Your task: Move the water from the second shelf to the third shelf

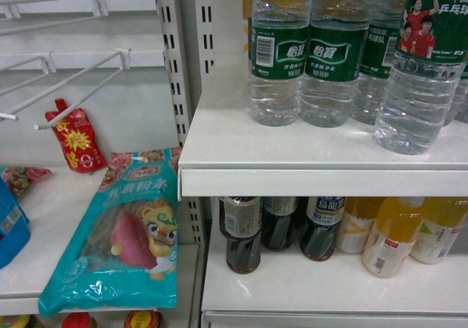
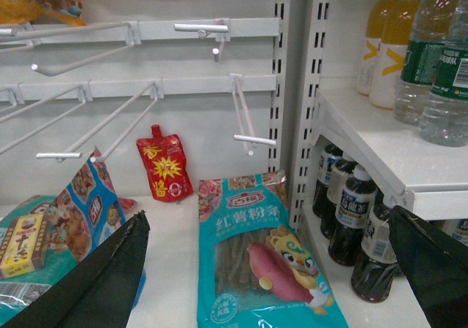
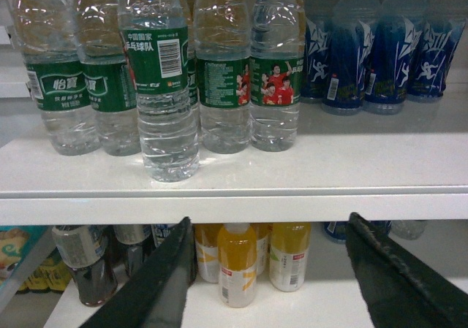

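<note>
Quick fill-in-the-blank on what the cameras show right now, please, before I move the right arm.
1. The water bottles carry ____ labels.
2. The yellow drinks stand on the shelf ____ the water.
3. The right pincer holds ____.
4. The red pouch stands left of the ____ noodle bag.

Missing: green; below; nothing; teal

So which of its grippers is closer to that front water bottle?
Right. The right gripper faces the water bottle from just below; the left gripper faces the snack bay beside it.
</note>
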Motion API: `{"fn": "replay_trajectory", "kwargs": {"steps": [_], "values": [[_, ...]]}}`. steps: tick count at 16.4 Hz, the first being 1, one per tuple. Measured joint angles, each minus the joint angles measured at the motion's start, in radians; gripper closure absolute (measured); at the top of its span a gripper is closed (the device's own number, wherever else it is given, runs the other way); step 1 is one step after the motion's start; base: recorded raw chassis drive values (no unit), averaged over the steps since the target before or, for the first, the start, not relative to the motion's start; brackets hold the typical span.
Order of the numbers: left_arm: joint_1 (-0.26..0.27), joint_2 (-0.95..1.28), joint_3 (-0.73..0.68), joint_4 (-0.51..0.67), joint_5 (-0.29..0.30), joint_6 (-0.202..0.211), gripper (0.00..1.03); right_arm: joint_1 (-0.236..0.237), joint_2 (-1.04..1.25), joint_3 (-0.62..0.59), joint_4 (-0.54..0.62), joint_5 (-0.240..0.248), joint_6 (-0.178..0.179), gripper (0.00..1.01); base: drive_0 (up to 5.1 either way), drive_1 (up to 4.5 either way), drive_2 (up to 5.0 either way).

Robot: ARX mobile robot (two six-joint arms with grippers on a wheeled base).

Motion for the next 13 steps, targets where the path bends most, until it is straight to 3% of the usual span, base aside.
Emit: {"fn": "replay_trajectory", "kwargs": {"steps": [3,13], "values": [[0.000,0.000,0.000,0.000,0.000,0.000,0.05,0.000,0.000,0.000,0.000,0.000,0.000,0.03,0.0,0.00,0.0],[0.000,0.000,0.000,0.003,0.000,0.000,0.05,0.000,0.000,0.000,0.002,0.000,0.000,0.03,0.0,0.00,0.0]]}}
